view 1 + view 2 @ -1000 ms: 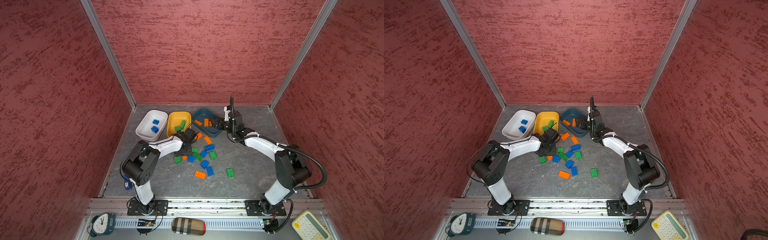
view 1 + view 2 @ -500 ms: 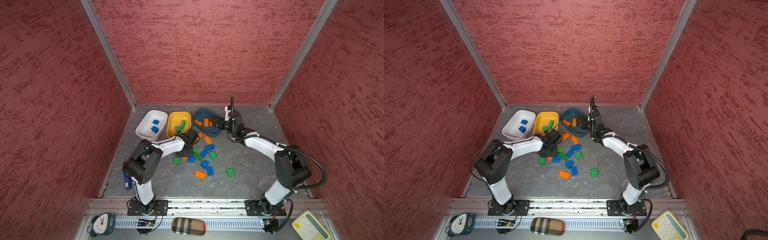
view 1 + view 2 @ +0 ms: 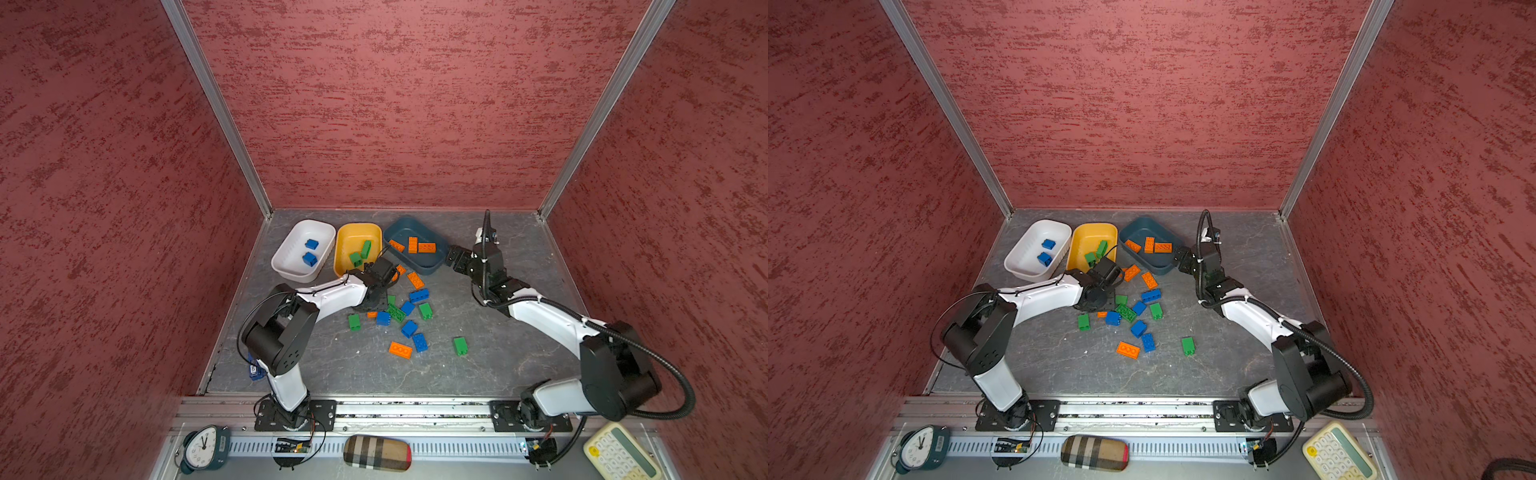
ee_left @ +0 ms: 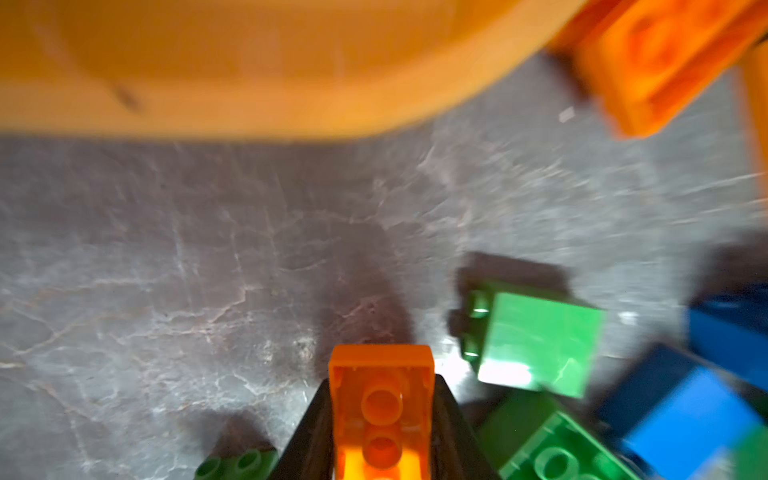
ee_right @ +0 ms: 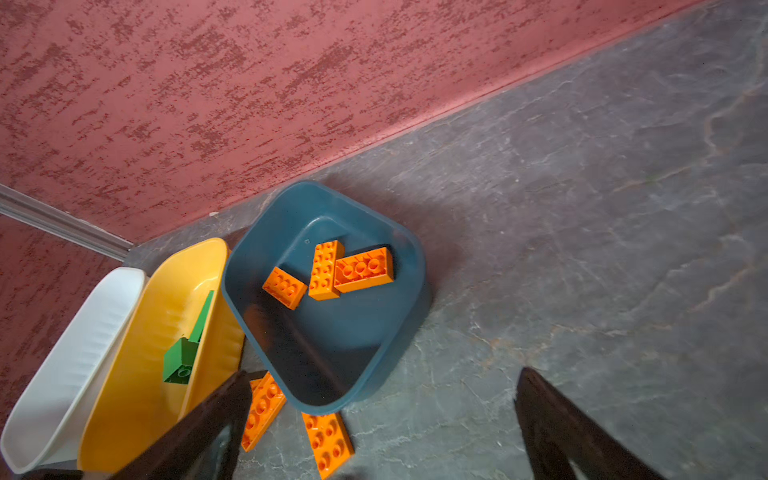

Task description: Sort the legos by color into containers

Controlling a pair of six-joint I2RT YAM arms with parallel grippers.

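Your left hand (image 4: 382, 419) pinches an orange brick (image 4: 380, 370) near the yellow tub (image 4: 249, 62) (blurred up close); your right hand (image 5: 386, 424) hangs spread beside the teal tub (image 5: 332, 357), which holds three orange bricks (image 5: 363, 270). Loose legos (image 3: 409, 328) in three colors litter the counter (image 3: 332, 374) between both arms.

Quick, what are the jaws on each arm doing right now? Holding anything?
Left gripper: jaws closed on an orange brick.
Right gripper: jaws open, holding nothing.

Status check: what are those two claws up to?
Left gripper shut on orange brick. Right gripper open, empty, by teal tub. Green brick close beside the left.
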